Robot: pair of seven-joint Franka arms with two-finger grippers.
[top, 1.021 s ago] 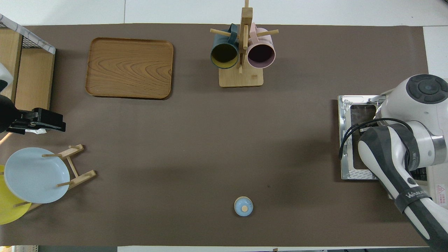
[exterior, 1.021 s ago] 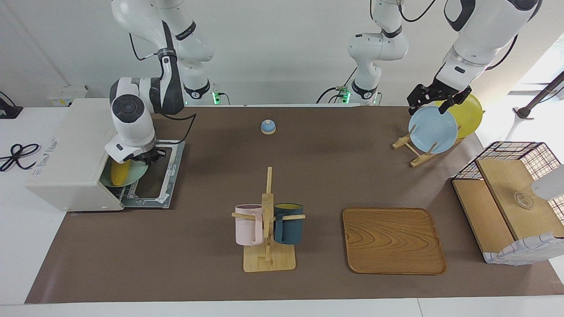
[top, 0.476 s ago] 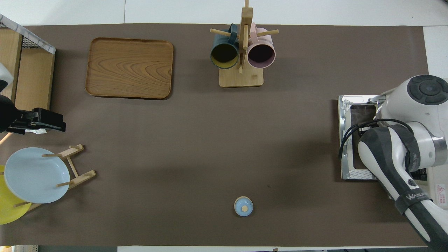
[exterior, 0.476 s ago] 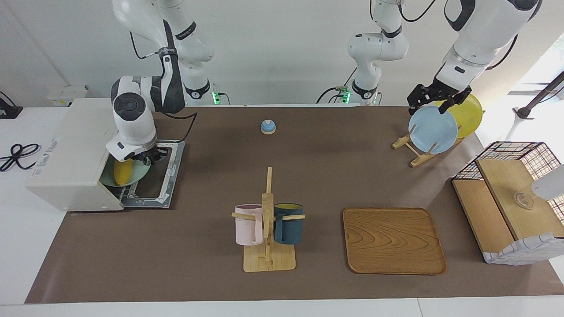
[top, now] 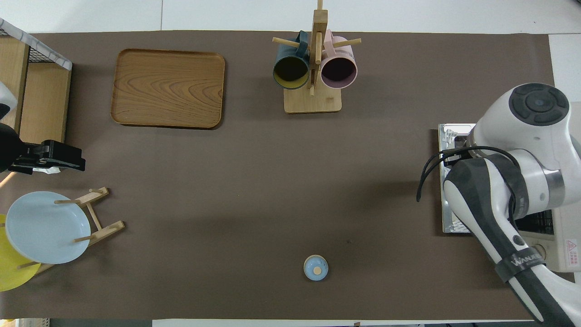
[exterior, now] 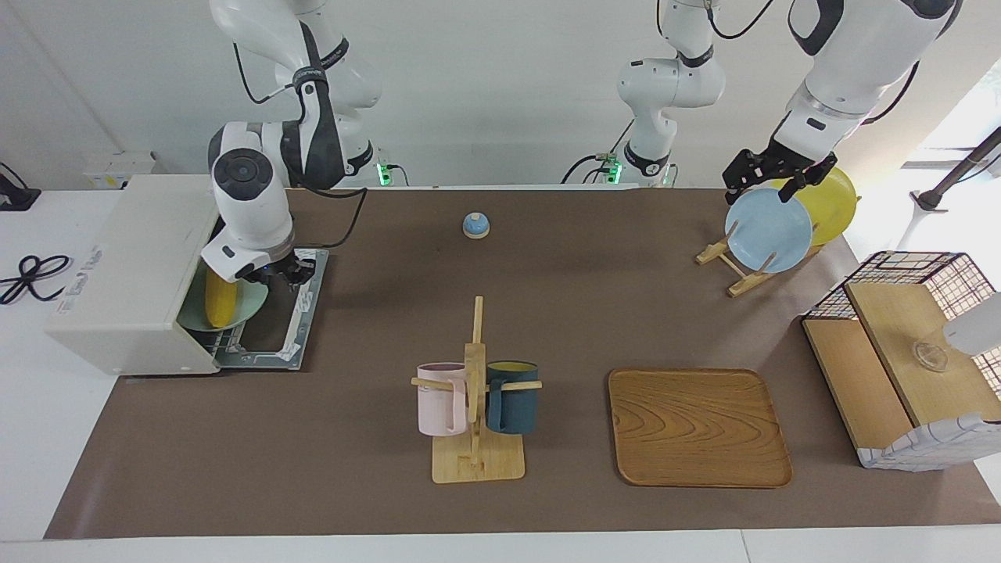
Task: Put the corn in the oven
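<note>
The yellow corn (exterior: pixel 220 302) lies on a pale green plate (exterior: pixel 244 306) on the wire rack in the mouth of the white oven (exterior: pixel 125 266). The oven's door (exterior: pixel 274 332) is folded down flat onto the table. My right gripper (exterior: pixel 288 274) hangs over the door's outer part, beside the corn and not touching it. In the overhead view the right arm (top: pixel 522 181) hides the corn and the gripper, and only part of the door (top: pixel 447 136) shows. My left gripper (exterior: pixel 770 184) waits open over the plate rack, holding nothing.
A mug rack (exterior: pixel 475 391) with a pink and a dark blue mug stands mid-table. A wooden tray (exterior: pixel 698 426) lies beside it. A small blue bell (exterior: pixel 475 225) sits near the robots. A blue plate (exterior: pixel 768 231), a yellow plate (exterior: pixel 835 203) and a wire basket (exterior: pixel 907 352) stand at the left arm's end.
My right gripper has drawn back from the corn, out of the oven mouth and over the door. The corn stays on the plate. The left arm has not moved.
</note>
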